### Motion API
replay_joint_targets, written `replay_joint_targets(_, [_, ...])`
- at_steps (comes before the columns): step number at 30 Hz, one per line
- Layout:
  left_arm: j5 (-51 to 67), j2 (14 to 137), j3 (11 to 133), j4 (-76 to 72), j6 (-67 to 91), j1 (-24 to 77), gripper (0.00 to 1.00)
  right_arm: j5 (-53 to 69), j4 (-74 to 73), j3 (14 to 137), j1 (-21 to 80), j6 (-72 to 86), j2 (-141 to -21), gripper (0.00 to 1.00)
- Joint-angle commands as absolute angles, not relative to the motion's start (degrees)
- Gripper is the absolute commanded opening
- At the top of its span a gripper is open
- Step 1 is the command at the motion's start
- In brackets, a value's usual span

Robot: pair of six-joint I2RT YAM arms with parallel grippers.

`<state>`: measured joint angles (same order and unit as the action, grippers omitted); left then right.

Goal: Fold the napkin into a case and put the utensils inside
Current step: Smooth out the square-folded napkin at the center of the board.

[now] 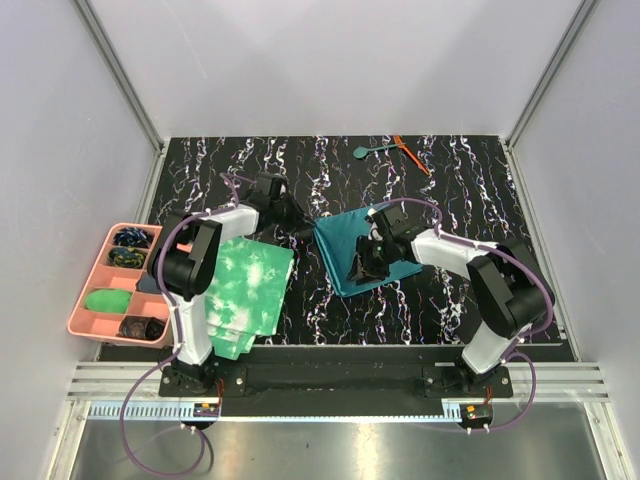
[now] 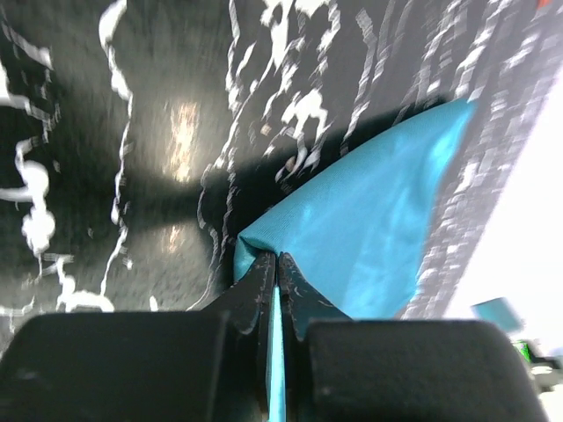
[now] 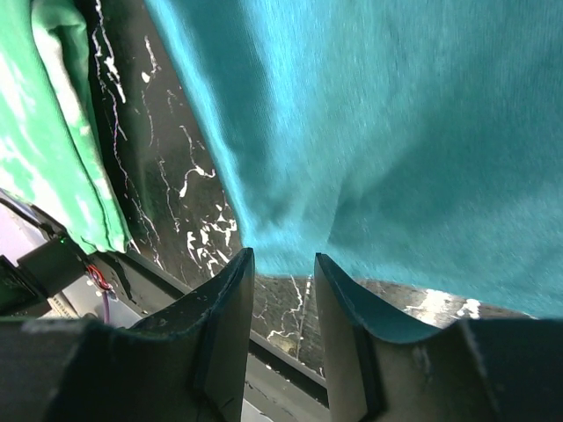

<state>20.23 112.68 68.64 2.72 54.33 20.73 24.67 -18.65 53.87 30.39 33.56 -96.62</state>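
Overhead; wrist close-ups (sharing napkin (image 1: 340, 245)).

I see plain teal napkin (image 1: 340, 245), black white-veined table (image 1: 470, 200), green-white mottled cloths (image 1: 245, 290) at nine o'clock, pink tray (image 1: 82, 290), teal spoon (image 1: 365, 151), orange stick (image 1: 410, 153) at twelve.

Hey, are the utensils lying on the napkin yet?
No, the spoon and orange stick lie well beyond the napkin, not touching it.
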Motion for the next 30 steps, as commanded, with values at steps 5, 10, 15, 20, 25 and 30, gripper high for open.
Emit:
replay_joint_targets(5, [27.60,115.14,67.58,-9.33,59.25,18.11,0.03,23.92,-16.87,57.39,32.43,33.75,-97.30,0.42])
replay_joint_targets(10, [25.67,115.58,70.05,-3.61,53.98,17.58,0.18,18.12,-19.33,57.66,32.00,32.96,-94.93,0.45])
replay_joint_targets(15, [22.59,111.55,71.98,5.25,45.90,17.67,0.43,15.64,-23.46,55.82,25.33,31.30,-90.27,0.50])
replay_joint_targets(20, [13.99,107.41,75.93,16.51,36.93,17.84,0.56,14.85,-27.15,53.62,17.77,27.52,-85.00,0.61])
replay_joint_targets(25, [11.42,108.81,79.97,18.90,24.27,19.51,0.52,15.38,-29.18,53.26,12.92,23.65,-83.32,0.65])
replay_joint_targets(30, [15.03,114.51,86.12,19.33,13.30,21.88,0.55,16.96,-29.62,53.96,9.59,21.54,-84.55,0.65])
